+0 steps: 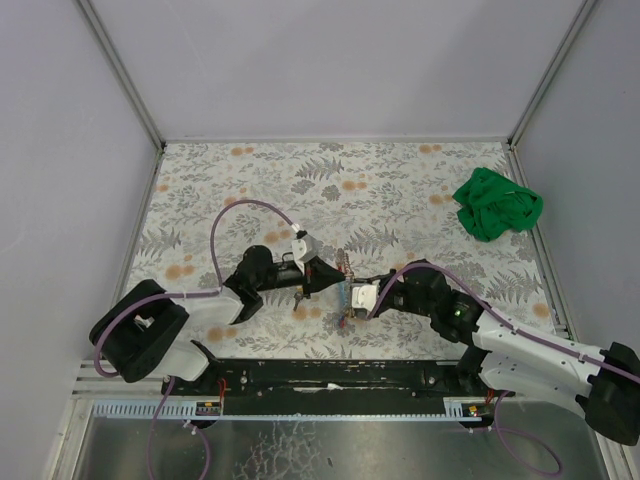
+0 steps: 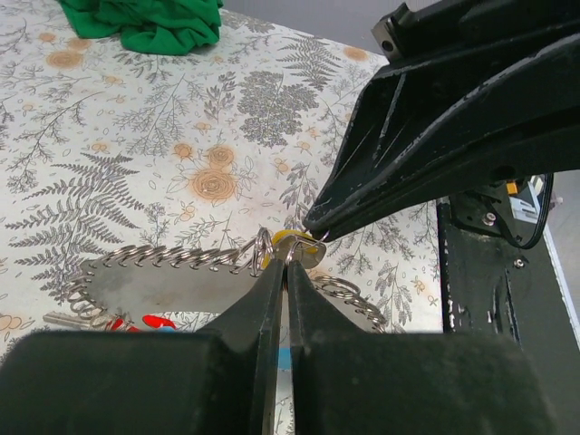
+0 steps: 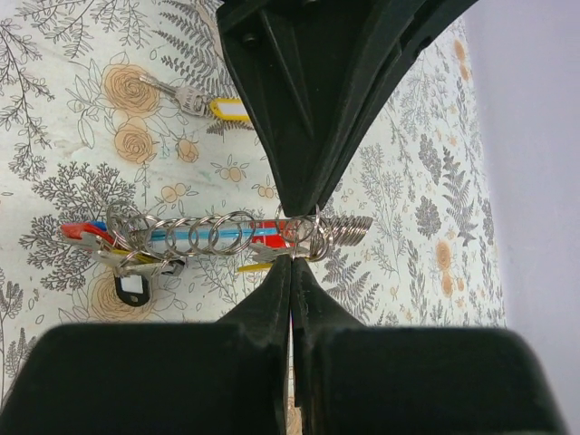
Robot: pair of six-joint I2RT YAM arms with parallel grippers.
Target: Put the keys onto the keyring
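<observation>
The keyring is a chain of linked metal rings (image 3: 181, 236), hanging between my two grippers over a red and blue tag; it also shows in the left wrist view (image 2: 172, 256) and the top view (image 1: 345, 290). My left gripper (image 2: 285, 258) is shut on a ring partway along the chain. My right gripper (image 3: 292, 258) is shut on a metal key with a yellow cap (image 2: 292, 237), tip to tip with the left one. Another key with a yellow tag (image 3: 227, 109) lies loose on the table. The green key is out of view.
A black tag (image 3: 131, 290) hangs from the far end of the chain. A crumpled green cloth (image 1: 497, 205) lies at the back right of the flowered table cover (image 1: 400, 190). Grey walls close in the table on three sides.
</observation>
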